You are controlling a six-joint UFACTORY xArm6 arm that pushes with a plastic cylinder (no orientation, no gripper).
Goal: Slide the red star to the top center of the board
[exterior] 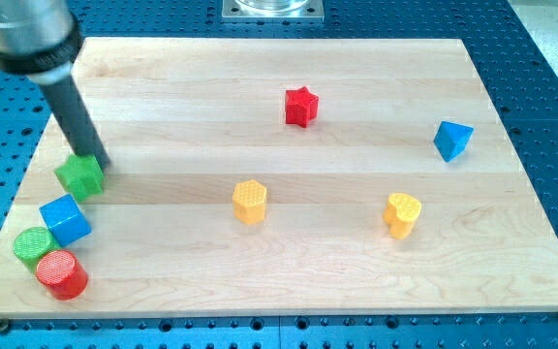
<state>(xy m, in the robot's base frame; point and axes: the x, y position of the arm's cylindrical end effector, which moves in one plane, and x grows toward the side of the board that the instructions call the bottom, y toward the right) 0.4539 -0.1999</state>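
Observation:
The red star (300,106) lies on the wooden board (279,68), a little right of centre in the upper half. My tip (96,159) is far off at the view's left, touching the upper right edge of a green star-like block (79,176). The rod slants up to the view's top left corner. The tip is well to the left of and below the red star.
A blue cube (65,220), a green cylinder (33,248) and a red cylinder (62,274) cluster at the bottom left. A yellow hexagon (250,202) sits at centre, a yellow heart (402,214) to its right, a blue triangular block (451,141) at far right.

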